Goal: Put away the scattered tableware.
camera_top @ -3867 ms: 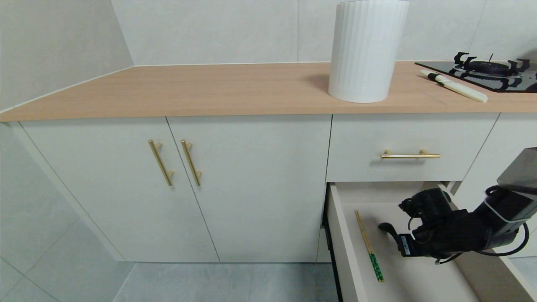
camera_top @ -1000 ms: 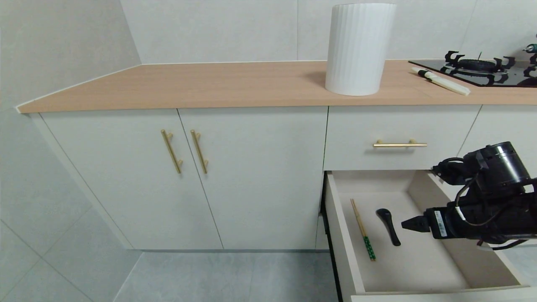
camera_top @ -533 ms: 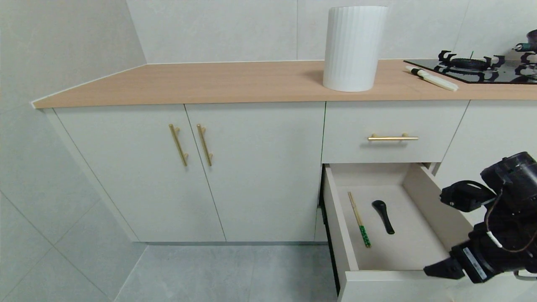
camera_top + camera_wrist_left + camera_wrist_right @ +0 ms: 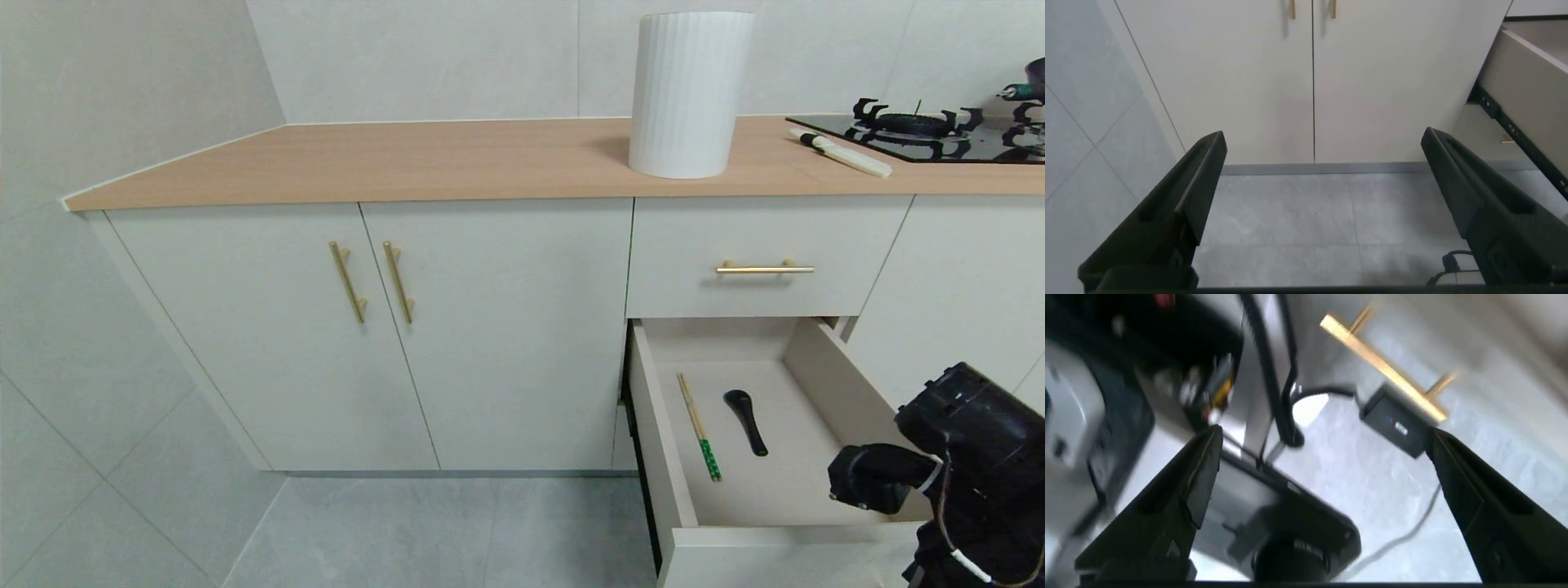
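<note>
The lower drawer (image 4: pixel 654 412) stands pulled out. On its floor lie a pair of chopsticks (image 4: pixel 699 428) with green ends and, beside them, a black spoon (image 4: pixel 744 420). My right arm (image 4: pixel 963 445) hangs low by the drawer's front right corner, outside the drawer. In the right wrist view my right gripper (image 4: pixel 1324 437) is open with nothing between its fingers, and a brass bar handle (image 4: pixel 1384 371) shows beyond it. My left gripper (image 4: pixel 1323 137) is open and empty, low over the floor and facing the cabinet doors (image 4: pixel 1315 73).
On the wooden countertop (image 4: pixel 392 159) stand a tall white ribbed container (image 4: pixel 690 90) and a cream-coloured utensil (image 4: pixel 841 153) beside the black stove (image 4: pixel 922 131). The upper drawer (image 4: pixel 763 257) is closed. Grey tiled floor (image 4: pixel 367 531) lies free in front of the double doors.
The head view pulled back from the cabinet. My right gripper left the spoon in the drawer, came out, and the arm has risen and swung to the right.
</note>
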